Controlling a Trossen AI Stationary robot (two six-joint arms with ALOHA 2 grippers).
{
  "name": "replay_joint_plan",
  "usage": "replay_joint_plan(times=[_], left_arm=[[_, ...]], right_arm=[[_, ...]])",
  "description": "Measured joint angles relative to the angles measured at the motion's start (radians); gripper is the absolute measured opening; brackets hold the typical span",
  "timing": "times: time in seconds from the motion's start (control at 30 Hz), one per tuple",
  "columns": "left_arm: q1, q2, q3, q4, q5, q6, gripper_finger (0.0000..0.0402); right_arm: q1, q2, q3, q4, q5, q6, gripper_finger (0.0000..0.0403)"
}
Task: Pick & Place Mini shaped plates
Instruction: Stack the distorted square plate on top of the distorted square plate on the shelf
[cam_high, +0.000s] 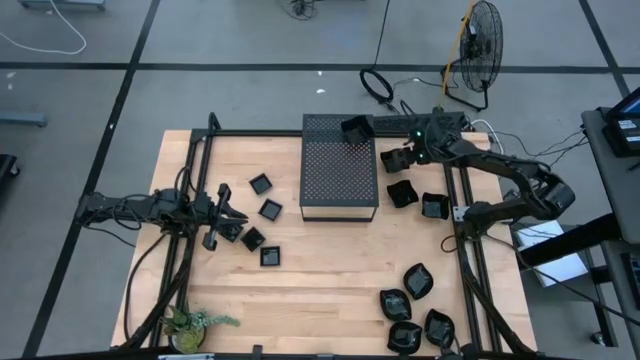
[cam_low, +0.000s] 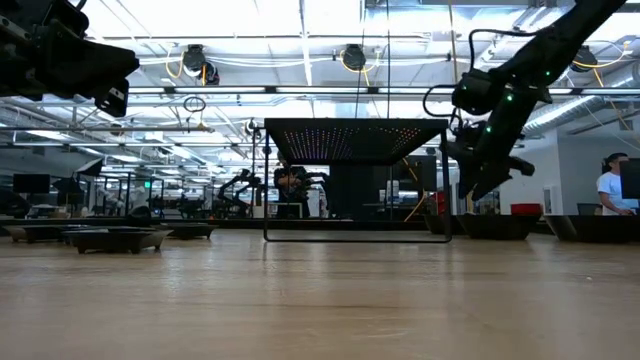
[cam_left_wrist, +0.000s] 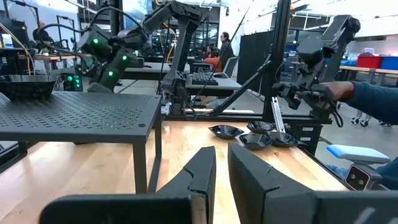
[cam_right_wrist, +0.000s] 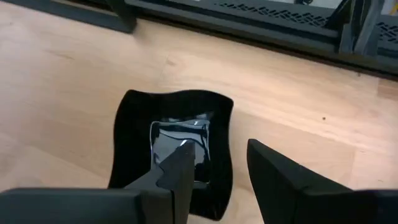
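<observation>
Small black plates lie scattered on the wooden table. Several square ones (cam_high: 268, 209) lie by my left gripper (cam_high: 228, 212), which is raised high (cam_low: 100, 80) and open by a narrow gap (cam_left_wrist: 221, 158), holding nothing. Three more (cam_high: 402, 192) lie right of the black perforated box (cam_high: 340, 170), and one (cam_high: 353, 128) sits on the box's far end. Leaf-shaped ones (cam_high: 418, 282) lie near the right near corner. My right gripper (cam_high: 398, 160) hovers open (cam_right_wrist: 217, 162) above a wavy-rimmed square plate (cam_right_wrist: 143, 124) that lies flat on the table. One finger (cam_right_wrist: 180, 168) is over its hollow, the other (cam_right_wrist: 280, 177) outside its rim.
The perforated box stands on legs mid-table toward the far edge (cam_low: 355, 140). A small green plant (cam_high: 190, 322) sits at the near left corner. Black frame rails (cam_high: 465, 250) run along both table sides. A person's blue sleeve (cam_left_wrist: 373, 99) shows beyond the right side.
</observation>
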Motion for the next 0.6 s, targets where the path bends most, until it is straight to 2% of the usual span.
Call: replay_joint_plan(times=[0.6], left_arm=[[0.0, 0.0, 0.0, 0.0, 0.0, 0.0, 0.0047]], right_arm=[[0.001, 0.0, -0.089, 0.09, 0.001, 0.011, 0.0137]])
